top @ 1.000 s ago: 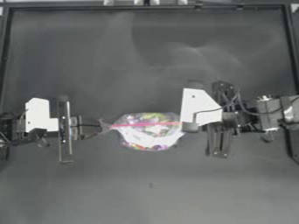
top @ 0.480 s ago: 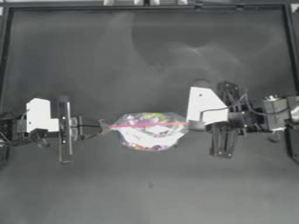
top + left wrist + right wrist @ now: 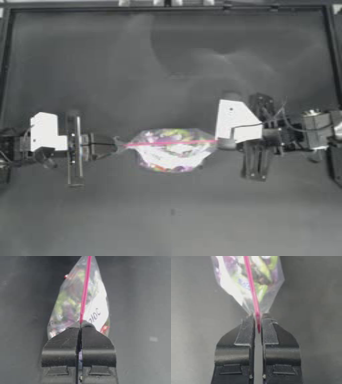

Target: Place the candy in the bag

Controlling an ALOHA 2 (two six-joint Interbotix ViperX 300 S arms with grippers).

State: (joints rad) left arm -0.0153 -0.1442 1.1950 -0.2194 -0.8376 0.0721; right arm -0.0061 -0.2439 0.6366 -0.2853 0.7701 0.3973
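Pink seal strip runs between the two claws, and each end of it is pinched. Left claw point(image 3: 119, 146) is clamped tight on the left corner of the bag point(image 3: 172, 149); in the left wrist view its jaws meet with no gap, and the strip point(image 3: 85, 291) leaves straight from their tips. Right claw point(image 3: 224, 144) grips the opposite corner. In the right wrist view its jaws are narrow and nearly parallel, with the end of the strip point(image 3: 252, 293) caught between them and a thin slit showing lower down.

Between the claws the bag hangs stretched, widest in the middle and tapering to a point at each claw. Clear plastic shows mixed sweets in green, purple, yellow and white, plus a white label with dark lettering on the side nearer the left claw. A small red piece point(image 3: 104, 329) shows through the plastic just beyond the left claw's tips, and another red spot sits farther up near the bag's edge; whether either is the candy cannot be told.

Beyond both arms lies the dark surface point(image 3: 174, 60).
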